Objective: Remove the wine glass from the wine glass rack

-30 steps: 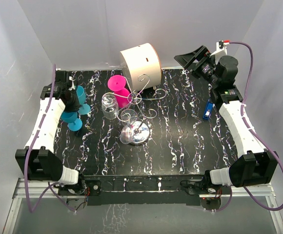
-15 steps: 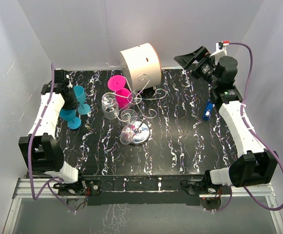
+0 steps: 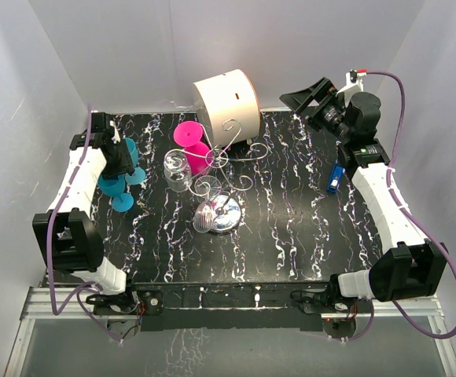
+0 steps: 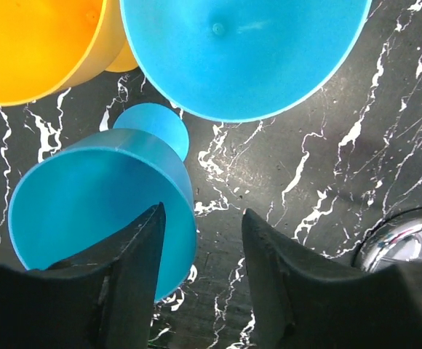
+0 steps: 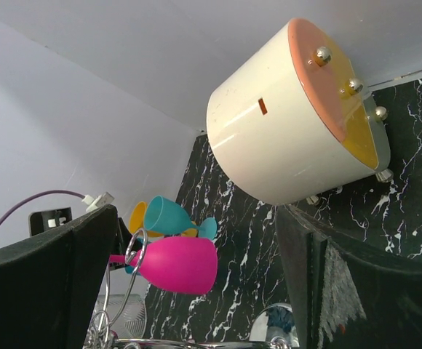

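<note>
- Seemingly one glass is already off: a blue wine glass (image 4: 98,211) rests on the table (image 4: 327,145), well to the left of the wine glass rack (image 3: 224,169). It sits beside another blue glass (image 4: 240,51) and an orange glass (image 4: 36,43).
- A pink glass (image 3: 190,140) hangs on the rack's curly arms and a clear glass (image 3: 177,171) sits against them. I cannot tell whether these must come off too.
- Left gripper (image 4: 202,218) points down over the blue wine glass with its fingers apart. The glass's wall is in the gap but not pinched, so I judge it released.
- Right gripper (image 5: 196,211) is raised at the far right with its fingers wide apart, holding nothing and facing the white drum (image 5: 284,123).
</note>
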You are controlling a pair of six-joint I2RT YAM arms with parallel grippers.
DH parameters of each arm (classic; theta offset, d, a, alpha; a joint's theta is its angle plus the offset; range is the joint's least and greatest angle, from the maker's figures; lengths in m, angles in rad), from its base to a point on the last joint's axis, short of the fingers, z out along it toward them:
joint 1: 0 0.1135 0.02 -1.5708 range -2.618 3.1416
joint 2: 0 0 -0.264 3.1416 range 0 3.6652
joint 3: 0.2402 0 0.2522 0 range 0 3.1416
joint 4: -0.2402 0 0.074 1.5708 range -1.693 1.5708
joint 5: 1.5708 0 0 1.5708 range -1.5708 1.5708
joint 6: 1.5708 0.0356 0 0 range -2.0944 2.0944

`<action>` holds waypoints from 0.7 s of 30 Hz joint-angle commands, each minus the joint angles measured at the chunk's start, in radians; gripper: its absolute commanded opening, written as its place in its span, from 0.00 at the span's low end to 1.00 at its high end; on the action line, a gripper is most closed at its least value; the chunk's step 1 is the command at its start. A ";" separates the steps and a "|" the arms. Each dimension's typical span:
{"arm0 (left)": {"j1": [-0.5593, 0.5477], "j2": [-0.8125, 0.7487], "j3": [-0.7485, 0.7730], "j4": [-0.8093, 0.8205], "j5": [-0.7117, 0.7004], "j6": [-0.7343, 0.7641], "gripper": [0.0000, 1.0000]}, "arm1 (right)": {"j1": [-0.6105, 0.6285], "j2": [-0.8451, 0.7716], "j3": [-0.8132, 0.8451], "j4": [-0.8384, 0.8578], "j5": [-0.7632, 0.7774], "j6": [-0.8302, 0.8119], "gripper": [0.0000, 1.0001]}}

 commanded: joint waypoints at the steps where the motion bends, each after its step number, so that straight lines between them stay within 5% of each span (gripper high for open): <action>1: 0.005 -0.099 0.060 -0.045 0.023 0.006 0.48 | -0.001 -0.027 0.026 0.013 0.026 -0.031 0.89; 14: 0.005 -0.431 0.098 -0.031 0.272 -0.046 0.73 | -0.002 0.019 0.231 -0.119 -0.037 -0.124 0.92; 21: 0.007 -0.393 0.173 0.162 0.650 -0.236 0.79 | 0.001 0.045 0.288 -0.075 -0.115 -0.030 0.92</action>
